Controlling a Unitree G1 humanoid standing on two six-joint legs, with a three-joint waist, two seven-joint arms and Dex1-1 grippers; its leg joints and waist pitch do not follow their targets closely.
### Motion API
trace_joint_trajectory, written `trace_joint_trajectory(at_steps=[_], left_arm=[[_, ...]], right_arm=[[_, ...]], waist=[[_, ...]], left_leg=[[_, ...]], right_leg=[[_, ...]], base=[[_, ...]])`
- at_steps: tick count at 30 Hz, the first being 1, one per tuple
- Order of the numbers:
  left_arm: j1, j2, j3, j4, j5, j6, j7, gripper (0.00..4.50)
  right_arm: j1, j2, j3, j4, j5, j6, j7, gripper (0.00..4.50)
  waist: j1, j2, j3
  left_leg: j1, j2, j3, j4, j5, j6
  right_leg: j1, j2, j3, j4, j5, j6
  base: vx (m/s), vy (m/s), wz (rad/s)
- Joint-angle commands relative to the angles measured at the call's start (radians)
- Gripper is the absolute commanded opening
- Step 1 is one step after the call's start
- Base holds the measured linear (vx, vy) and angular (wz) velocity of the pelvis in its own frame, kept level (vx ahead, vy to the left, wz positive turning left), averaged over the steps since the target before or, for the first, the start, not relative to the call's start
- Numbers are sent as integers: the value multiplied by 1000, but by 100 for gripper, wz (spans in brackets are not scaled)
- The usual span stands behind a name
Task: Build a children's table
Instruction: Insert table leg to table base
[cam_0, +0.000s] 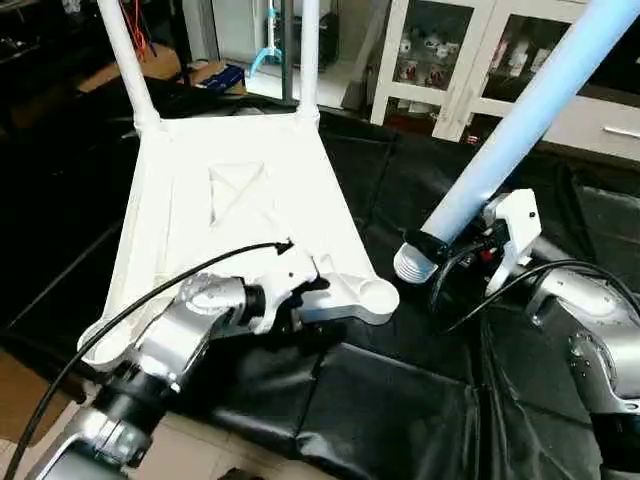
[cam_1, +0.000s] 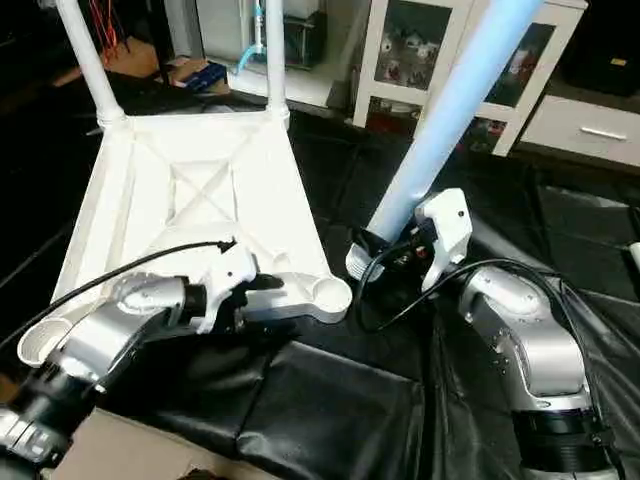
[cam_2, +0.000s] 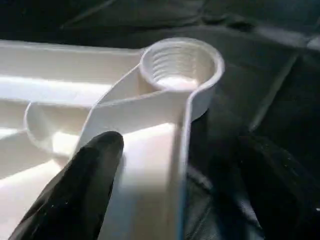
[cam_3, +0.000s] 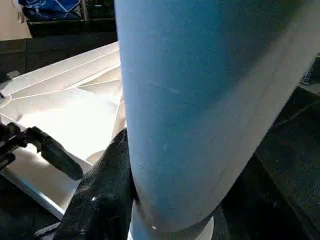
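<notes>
Black fingers of the left gripper (cam_1: 245, 290) are standing spread, straddling the near edge of the white tabletop (cam_0: 240, 200), one finger (cam_2: 75, 195) lying inside its rim beside the empty threaded corner socket (cam_2: 181, 65). The right gripper (cam_1: 385, 250) is grasping a long white leg (cam_0: 520, 130) near its threaded end, tilted, just beside that socket. The tabletop is lying upside down on the black-covered counter (cam_0: 400, 400), with two legs (cam_0: 128, 60) already standing in its far corners.
</notes>
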Motion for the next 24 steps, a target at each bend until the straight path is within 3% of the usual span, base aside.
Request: trace_joint_trajectory(at_steps=[1, 6, 9, 12, 13, 20, 24], left_arm=[[-18, 7, -15, 35, 20, -3, 0, 397], [-21, 2, -20, 52, 15, 14, -16, 397], [-33, -12, -19, 88, 31, 10, -16, 361], [-41, -20, -17, 105, 33, 18, -24, 358], [-47, -24, -20, 116, 35, 18, -28, 331], [-72, -33, -39, 174, 53, 27, -44, 278], [-74, -33, -51, 202, 80, 10, -40, 239]], right_arm=[[-9, -18, 2, -21, 1, -4, 8, 184], [-8, -24, 9, -25, -5, 2, 23, 184], [-15, -26, 8, -25, 0, 9, 28, 184], [-21, -31, 10, -20, 2, 12, 35, 184], [-27, -32, 10, -15, 4, 15, 40, 184], [-49, -41, 33, -17, 56, 69, 112, 184], [-61, -37, 49, 2, 51, 67, 128, 184]], waist=[[1, 6, -72], [2, 8, -71], [2, 5, -69], [3, 5, -68], [2, 3, -68], [5, 1, -66], [2, 1, -62]], left_leg=[[25, 54, -30, -76, -159, 1], [25, 54, -29, -75, -171, 12], [27, 53, -29, -76, -187, 9], [29, 55, -29, -76, -201, 5], [28, 55, -30, -77, -200, 4], [30, 55, -30, -77, -215, 8], [28, 56, -33, -82, -236, 1]], right_leg=[[45, -76, 46, -75, -97, -224], [43, -77, 46, -79, -129, -229], [41, -77, 46, -83, -171, -219], [38, -78, 46, -89, -216, -206], [38, -78, 46, -89, -222, -203], [34, -80, 46, -95, -273, -192], [34, -82, 45, -99, -317, -180]], base=[[0, 0, 0], [0, 0, 0], [0, 0, 0], [0, 0, 0], [0, 0, 0], [0, 0, 0], [0, 0, 0]])
